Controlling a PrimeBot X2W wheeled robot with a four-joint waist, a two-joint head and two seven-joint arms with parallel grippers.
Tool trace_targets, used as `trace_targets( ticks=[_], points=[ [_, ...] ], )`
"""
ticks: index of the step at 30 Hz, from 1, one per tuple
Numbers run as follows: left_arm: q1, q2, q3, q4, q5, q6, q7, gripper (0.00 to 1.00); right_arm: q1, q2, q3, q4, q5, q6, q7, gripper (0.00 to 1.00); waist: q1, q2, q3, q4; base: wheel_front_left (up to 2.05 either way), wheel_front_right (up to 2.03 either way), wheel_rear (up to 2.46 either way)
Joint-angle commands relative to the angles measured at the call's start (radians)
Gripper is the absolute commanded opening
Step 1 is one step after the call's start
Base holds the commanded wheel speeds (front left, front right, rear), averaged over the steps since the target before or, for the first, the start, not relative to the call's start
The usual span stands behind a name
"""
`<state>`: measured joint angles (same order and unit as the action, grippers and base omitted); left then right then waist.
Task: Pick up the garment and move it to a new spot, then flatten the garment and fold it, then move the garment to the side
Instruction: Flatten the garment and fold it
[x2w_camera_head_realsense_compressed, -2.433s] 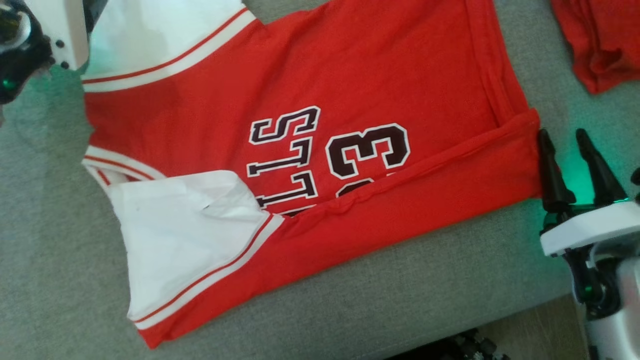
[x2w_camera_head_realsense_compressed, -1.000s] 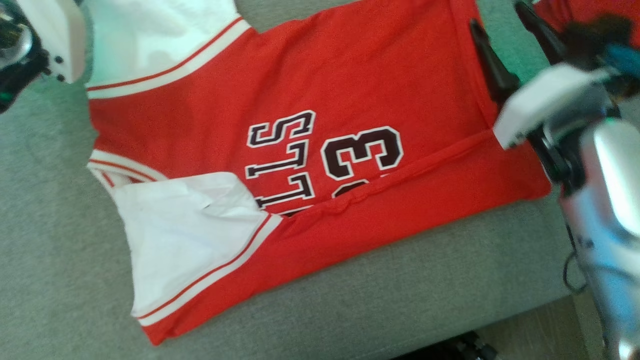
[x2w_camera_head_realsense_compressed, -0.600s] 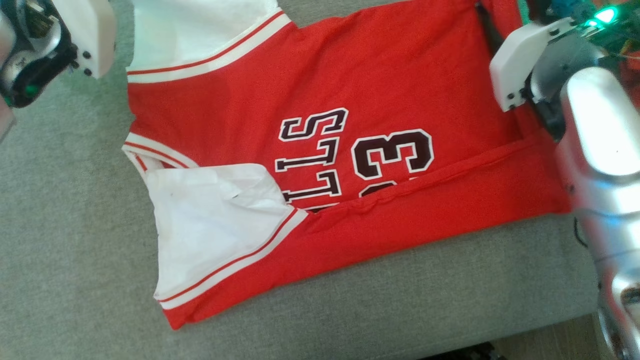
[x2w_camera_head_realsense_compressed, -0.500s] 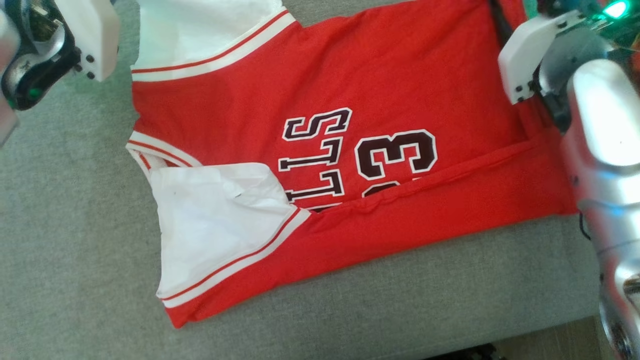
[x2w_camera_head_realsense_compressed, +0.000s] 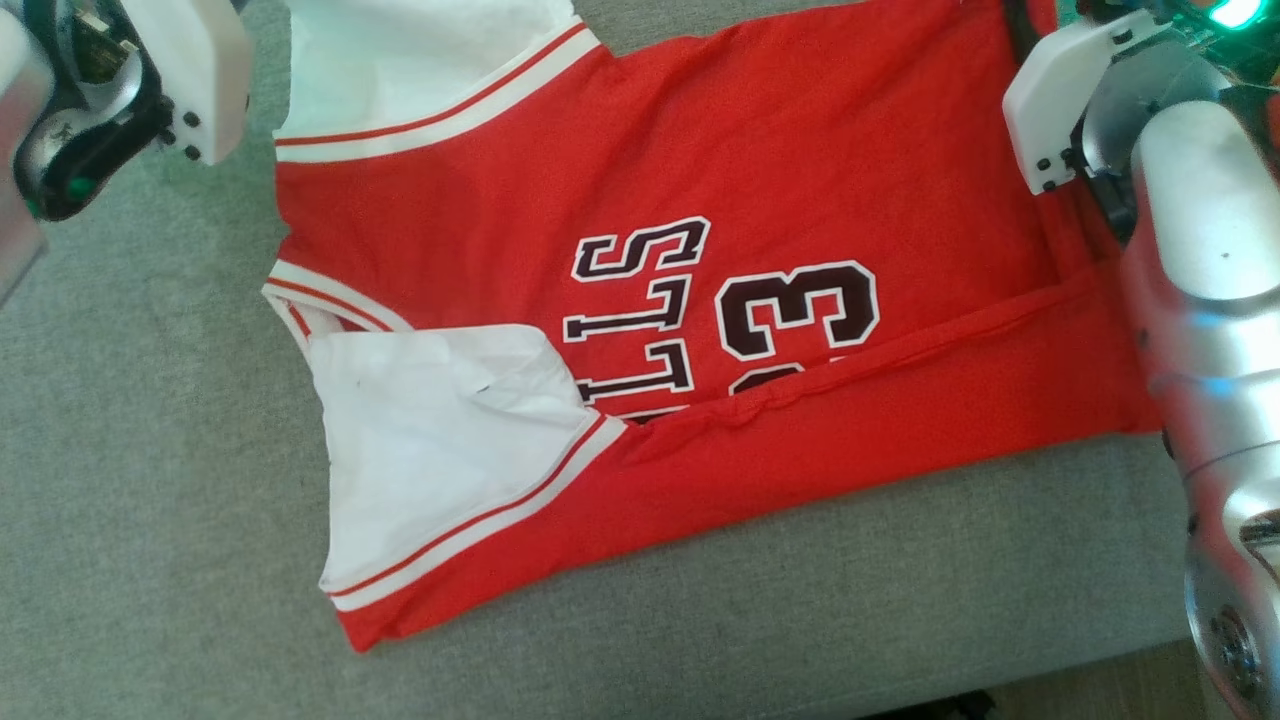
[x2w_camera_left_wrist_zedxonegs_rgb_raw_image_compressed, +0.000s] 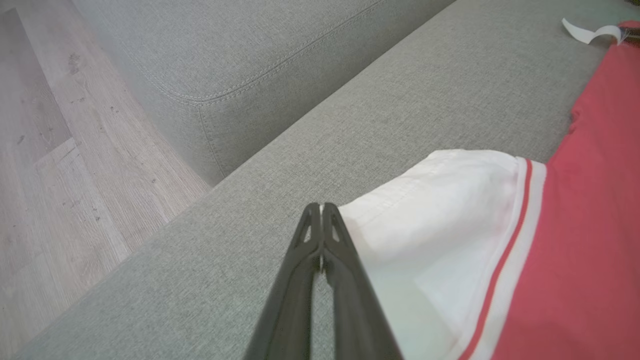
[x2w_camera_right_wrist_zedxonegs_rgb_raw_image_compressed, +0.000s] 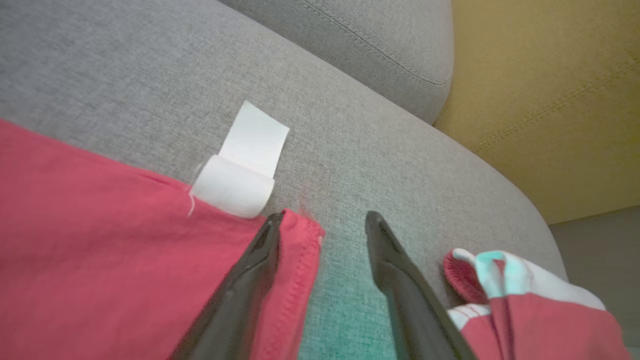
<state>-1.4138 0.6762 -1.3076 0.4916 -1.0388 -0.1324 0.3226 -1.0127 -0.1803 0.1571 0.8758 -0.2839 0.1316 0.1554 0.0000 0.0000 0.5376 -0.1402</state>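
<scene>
Head view: the garment (x2w_camera_head_realsense_compressed: 760, 160) lies spread on the sofa (x2w_camera_head_realsense_compressed: 150, 500) seat, its 6 o'clock edge already folded in; a lopsided pull would likely drag that fold open. Left wrist view: the left gripper (x2w_camera_left_wrist_zedxonegs_rgb_raw_image_compressed: 320, 206), pinched together with no cloth seen between, sits just beside the white sleeve (x2w_camera_left_wrist_zedxonegs_rgb_raw_image_compressed: 440, 200) at 3 o'clock. Right wrist view: the right gripper (x2w_camera_right_wrist_zedxonegs_rgb_raw_image_compressed: 323, 216) gapes astride the hem corner (x2w_camera_right_wrist_zedxonegs_rgb_raw_image_compressed: 300, 240) and may nip only its stitched edge, while a spare red cloth (x2w_camera_right_wrist_zedxonegs_rgb_raw_image_compressed: 540, 325) at 4 o'clock crowds it.

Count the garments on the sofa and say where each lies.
2. The red jersey lies spread across the grey cushion; a second red-and-white garment sits bunched beside the jersey's hem corner, near the right tool. Others may be hidden.
</scene>
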Motion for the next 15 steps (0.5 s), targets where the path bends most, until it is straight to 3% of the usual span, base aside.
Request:
trace_targets(
  ticks=[1,2,5,6,9,15],
  points=[
    [-0.062,0.022,0.036,-0.013,-0.009,0.002,-0.013,0.00,-0.020,0.014,0.004,-0.015,-0.009,-0.001,-0.012,0.63,0.0000,0.0000,-0.001,0.002,0.00,0.00,0.00],
    [-0.062,0.021,0.035,-0.013,-0.009,0.002,-0.015,0.00,-0.023,0.014,0.003,-0.006,-0.013,-0.001,-0.016,0.52,0.0000,0.0000,-0.001,0.003,0.00,0.00,0.00],
    [-0.060,0.019,0.033,-0.013,-0.010,0.002,-0.019,0.00,-0.032,0.013,0.000,0.015,-0.024,-0.001,-0.032,0.37,0.0000,0.0000,-0.002,0.008,0.00,0.00,0.00],
    [-0.058,0.018,0.032,-0.013,-0.011,0.002,-0.020,0.00,-0.035,0.014,-0.002,0.023,-0.026,-0.001,-0.036,0.24,0.0000,0.0000,-0.003,0.009,0.00,0.00,0.00],
    [-0.055,0.018,0.030,-0.013,-0.012,0.002,-0.023,0.00,-0.043,0.015,-0.008,0.046,-0.028,-0.001,-0.044,0.00,0.0000,0.0000,-0.004,0.013,0.00,0.00,0.00],
    [-0.054,0.019,0.029,-0.016,-0.004,0.002,-0.048,0.00,-0.062,0.021,-0.042,0.079,-0.009,-0.001,-0.072,0.00,0.0000,0.0000,-0.009,0.018,0.00,0.00,0.00]
  ],
)
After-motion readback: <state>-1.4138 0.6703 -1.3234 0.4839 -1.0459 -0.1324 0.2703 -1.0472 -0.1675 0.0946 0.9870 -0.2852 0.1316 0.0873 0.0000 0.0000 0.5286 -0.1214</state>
